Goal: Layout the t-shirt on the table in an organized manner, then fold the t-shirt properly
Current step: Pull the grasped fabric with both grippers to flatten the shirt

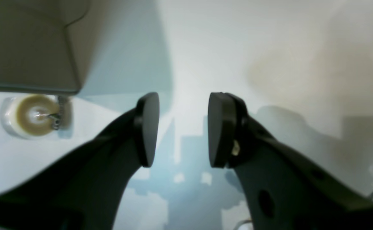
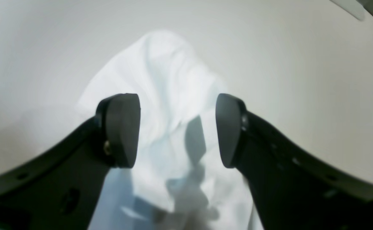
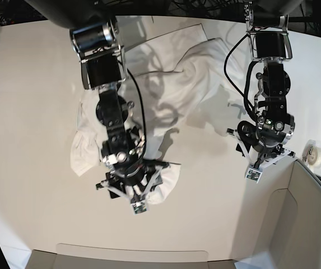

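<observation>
Two grippers, both with jaws part open, nothing held. Right gripper [image 2: 177,131] low over rumpled white tee [image 3: 166,95], soft folds bunched under it, cloth spreading away across smooth off-white table [image 3: 31,84]. Left gripper [image 1: 183,129] over bare tabletop, clear of tee. Beige angled panel [image 1: 26,44] just beside it; small round tape roll [image 3: 316,154] near panel edge. Black cables hang off both arms.
</observation>
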Available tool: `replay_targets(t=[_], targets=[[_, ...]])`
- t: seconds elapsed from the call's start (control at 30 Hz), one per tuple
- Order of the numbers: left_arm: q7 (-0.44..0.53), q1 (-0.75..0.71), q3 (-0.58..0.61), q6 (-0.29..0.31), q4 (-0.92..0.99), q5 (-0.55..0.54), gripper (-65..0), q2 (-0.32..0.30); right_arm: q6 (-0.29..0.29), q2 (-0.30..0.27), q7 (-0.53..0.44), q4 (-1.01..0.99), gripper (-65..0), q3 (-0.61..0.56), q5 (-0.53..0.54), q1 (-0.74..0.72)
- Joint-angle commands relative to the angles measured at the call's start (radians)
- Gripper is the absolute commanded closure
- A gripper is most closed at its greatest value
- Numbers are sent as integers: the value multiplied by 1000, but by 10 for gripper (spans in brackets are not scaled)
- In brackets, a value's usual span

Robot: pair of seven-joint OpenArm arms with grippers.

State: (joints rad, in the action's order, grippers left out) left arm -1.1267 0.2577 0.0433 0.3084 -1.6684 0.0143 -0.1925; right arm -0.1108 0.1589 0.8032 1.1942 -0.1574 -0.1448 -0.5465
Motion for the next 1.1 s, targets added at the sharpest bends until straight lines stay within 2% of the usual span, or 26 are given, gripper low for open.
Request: replay_targets(t=[0.0,0.1,0.17,0.23,0.37,0.53,0.8,0.83,0.87,0.97,1.0,1.07], targets=[[23,7,5,5,-23,-17,-250,-2,3,-2,-38,-40,-371,69,41,-59],[37,-11,4,5,-14,-18,-250,-46,1,-2,-71,-178,-371,273,201,-123],[75,-30,4,5,-14,-18,-250,-58,1,-2,-95,-227,-371,348,284,-148],[95,-50,4,5,-17,-18,-250,-66,1,-14,-103,-247,-370,355,324,-160],[101,-56,13,5,-16,-18,-250,-65,0,-25,-101,-342,-370,353,328,-217],[106,-57,14,5,-16,-18,-250,-65,-79,-17,-150,-474,-370,353,328,-268],[107,-79,14,5,-16,-18,-250,-66,-83,-25,-196,-574,-362,353,328,-272],[107,-84,14,5,-17,-18,-250,-68,-83,-22,-193,-580,-341,353,328,-272],[107,-85,14,5,-20,-18,-250,-68,-83,-20,-190,-583,-290,348,328,-272],[107,-87,14,5,-22,-18,-250,-68,-83,-17,-190,-577,-38,348,328,-275],[107,-87,14,5,-22,-18,-250,-68,-85,-17,-190,-577,0,348,328,-280],[107,-87,7,5,-22,-18,-250,-68,-83,-17,-189,-575,0,348,328,-318]])
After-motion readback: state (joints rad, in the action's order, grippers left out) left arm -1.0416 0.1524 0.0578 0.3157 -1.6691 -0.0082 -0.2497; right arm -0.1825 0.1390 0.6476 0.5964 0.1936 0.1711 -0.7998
